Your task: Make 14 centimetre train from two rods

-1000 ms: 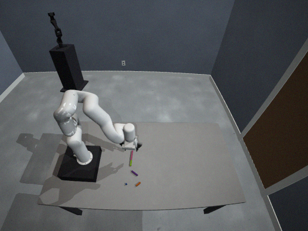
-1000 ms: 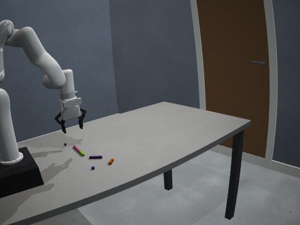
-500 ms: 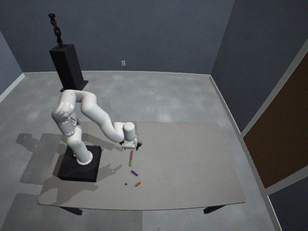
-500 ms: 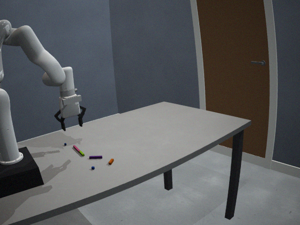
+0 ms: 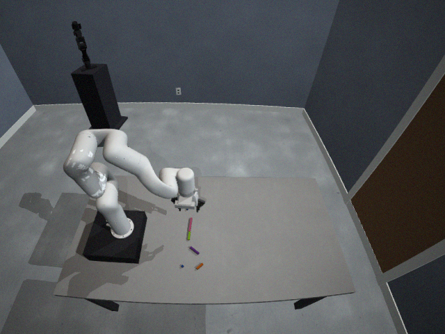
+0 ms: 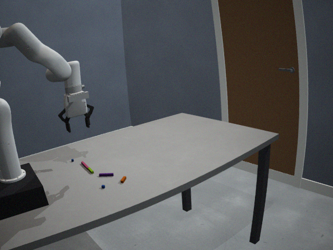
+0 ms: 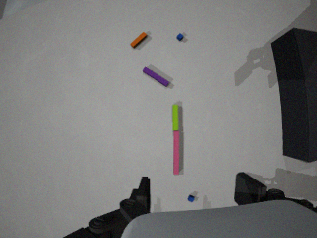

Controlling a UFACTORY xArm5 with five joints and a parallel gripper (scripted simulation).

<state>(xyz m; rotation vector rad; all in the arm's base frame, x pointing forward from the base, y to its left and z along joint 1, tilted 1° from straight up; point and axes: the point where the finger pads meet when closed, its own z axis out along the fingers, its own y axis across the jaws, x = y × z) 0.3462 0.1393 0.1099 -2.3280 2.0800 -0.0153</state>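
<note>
While the white-bodied gripper with black fingers (image 5: 188, 209) (image 6: 78, 129) hovers wide open and empty, the slim pink rod (image 5: 190, 224) (image 6: 85, 164) (image 7: 176, 153) and short lime rod (image 5: 188, 235) (image 6: 90, 170) (image 7: 175, 117) lie end to end on the grey table (image 5: 259, 229) (image 6: 171, 150) (image 7: 89, 129). No lettering is legible.

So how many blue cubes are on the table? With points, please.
2: one blue cube (image 6: 72, 160) (image 7: 191, 198) beyond the pink rod's free end, another (image 5: 182, 266) (image 6: 103, 186) (image 7: 180, 37) near the orange rod.

Room background, off-task.
We see a brown door (image 5: 409, 179) (image 6: 259, 88) with a lever handle (image 6: 287, 70), a white outlet (image 5: 178, 91) low on the blue-grey wall (image 5: 215, 46) (image 6: 171, 59), and a black pedestal (image 5: 101, 97) bearing a dark jointed device (image 5: 81, 43).
</note>
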